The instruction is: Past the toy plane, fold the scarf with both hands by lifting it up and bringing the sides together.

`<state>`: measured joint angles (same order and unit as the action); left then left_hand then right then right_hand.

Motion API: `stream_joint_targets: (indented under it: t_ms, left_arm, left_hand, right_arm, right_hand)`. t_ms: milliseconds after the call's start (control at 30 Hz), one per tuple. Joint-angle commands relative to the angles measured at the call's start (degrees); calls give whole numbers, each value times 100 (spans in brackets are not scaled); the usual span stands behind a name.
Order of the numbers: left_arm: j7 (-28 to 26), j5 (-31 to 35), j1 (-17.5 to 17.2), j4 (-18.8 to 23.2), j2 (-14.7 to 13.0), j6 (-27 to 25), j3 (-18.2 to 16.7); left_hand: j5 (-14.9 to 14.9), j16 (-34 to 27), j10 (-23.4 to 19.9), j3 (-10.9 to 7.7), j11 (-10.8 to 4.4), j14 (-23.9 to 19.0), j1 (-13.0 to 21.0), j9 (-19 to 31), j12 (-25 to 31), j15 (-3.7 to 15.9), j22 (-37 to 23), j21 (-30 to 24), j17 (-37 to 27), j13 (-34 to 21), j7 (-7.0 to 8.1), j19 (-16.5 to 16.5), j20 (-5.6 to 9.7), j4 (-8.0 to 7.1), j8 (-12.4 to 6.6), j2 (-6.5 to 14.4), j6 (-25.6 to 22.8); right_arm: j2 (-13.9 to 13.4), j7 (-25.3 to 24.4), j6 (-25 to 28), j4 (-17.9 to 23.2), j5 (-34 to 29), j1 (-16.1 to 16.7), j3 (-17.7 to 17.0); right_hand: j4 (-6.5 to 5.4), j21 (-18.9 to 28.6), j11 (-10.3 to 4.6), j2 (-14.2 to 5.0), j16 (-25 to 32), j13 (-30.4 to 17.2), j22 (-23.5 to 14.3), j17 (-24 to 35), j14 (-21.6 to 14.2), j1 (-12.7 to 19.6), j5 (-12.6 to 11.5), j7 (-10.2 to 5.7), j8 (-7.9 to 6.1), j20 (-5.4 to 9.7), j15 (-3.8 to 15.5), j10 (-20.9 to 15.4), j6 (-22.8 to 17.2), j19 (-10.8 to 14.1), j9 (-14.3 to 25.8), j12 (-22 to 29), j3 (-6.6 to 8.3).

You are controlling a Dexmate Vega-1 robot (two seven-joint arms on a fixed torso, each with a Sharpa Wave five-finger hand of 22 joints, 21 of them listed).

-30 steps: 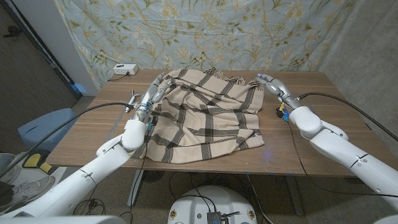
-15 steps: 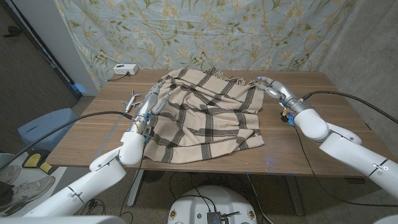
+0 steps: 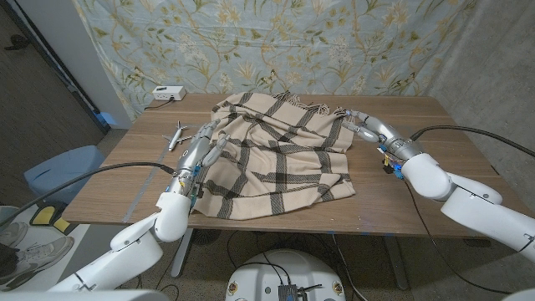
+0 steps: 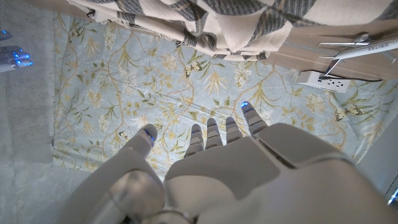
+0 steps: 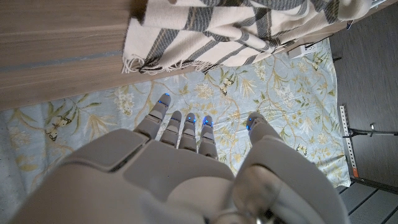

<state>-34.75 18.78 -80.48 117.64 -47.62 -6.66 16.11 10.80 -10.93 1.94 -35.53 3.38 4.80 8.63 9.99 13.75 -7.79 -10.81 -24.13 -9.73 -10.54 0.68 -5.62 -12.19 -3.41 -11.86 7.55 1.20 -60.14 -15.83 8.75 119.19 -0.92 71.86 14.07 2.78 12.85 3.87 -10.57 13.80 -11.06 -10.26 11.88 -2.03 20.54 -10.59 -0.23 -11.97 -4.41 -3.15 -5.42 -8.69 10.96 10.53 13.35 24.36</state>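
The beige plaid scarf (image 3: 276,155) lies spread and rumpled across the middle of the table, its fringe toward the far edge. A small silver toy plane (image 3: 178,134) sits just left of it. My left hand (image 3: 205,146) hovers at the scarf's left edge, fingers apart, holding nothing; in the left wrist view that hand (image 4: 211,155) points past the scarf (image 4: 205,25) and the plane (image 4: 360,46). At the scarf's far right corner my right hand (image 3: 368,125) is spread and empty too. The right wrist view shows this hand (image 5: 186,143) short of the scarf's fringed edge (image 5: 236,28).
A white power box (image 3: 165,93) stands at the table's far left corner, with a floral curtain (image 3: 276,42) hanging behind. Bare wooden table (image 3: 435,142) stretches right of the scarf. Cables trail from both arms over the table's sides.
Both hands have drawn back toward me along the scarf's sides: the left from the far left corner to the mid left edge, the right slightly nearer and rightward. The scarf has not moved.
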Motion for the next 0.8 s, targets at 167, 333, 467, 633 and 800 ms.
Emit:
stream_joint_targets:
  t_ms: [167,333,467,633,800]
  left_arm:
    - [-60,132,-840,453,-106,-296,-398]
    - [-2,244,-1042,565,-179,-397,-495]
    - [-77,334,-1165,567,-144,-395,-527]
    - [-36,327,-1307,560,-140,-372,-594]
    - [-48,313,-1459,559,-99,-349,-676]
  left_hand:
    - [-9,28,4,4,36,23,56,35,-27,-1,-22,49,-22,-11,8,-38,-13,39,17,-15,11]
    - [-10,29,-5,2,42,26,59,36,-31,-1,-22,58,-23,-12,8,-45,-13,41,22,-12,3]
    - [-11,86,-12,-1,48,194,66,38,-50,-14,-23,109,-26,-14,-16,-130,-9,45,19,-5,-65]
    - [-12,91,-26,-4,53,245,71,39,-56,-6,-24,140,-28,-15,-15,-183,-10,46,20,1,-100]
    - [-13,87,-23,-4,52,249,72,40,-62,-7,-25,144,-28,-15,-19,-186,-11,47,24,1,-101]
  right_arm:
    - [-284,76,436,613,-330,619,-218]
    - [-370,83,574,785,-453,830,-284]
    - [-395,94,649,868,-537,965,-289]
    - [-415,103,643,922,-623,1092,-295]
    - [-450,132,765,1042,-751,1182,-295]
  right_hand:
    - [-3,2,-37,-14,-12,-27,-21,11,25,82,13,-29,13,43,32,-24,-16,16,19,-25,66]
    - [-2,2,-39,-16,-11,-28,-21,13,21,95,14,-38,13,49,37,-29,-28,20,20,-27,77]
    - [-2,3,-46,-18,-11,-28,-21,15,18,106,13,-47,6,53,40,-46,-59,28,21,-24,87]
    - [0,3,-41,-22,-7,-29,-21,18,3,127,13,-53,4,59,68,-84,-85,37,22,-15,105]
    - [4,7,-44,-24,-4,-30,-21,19,-13,151,13,-51,-3,68,75,-111,-123,56,23,-10,124]
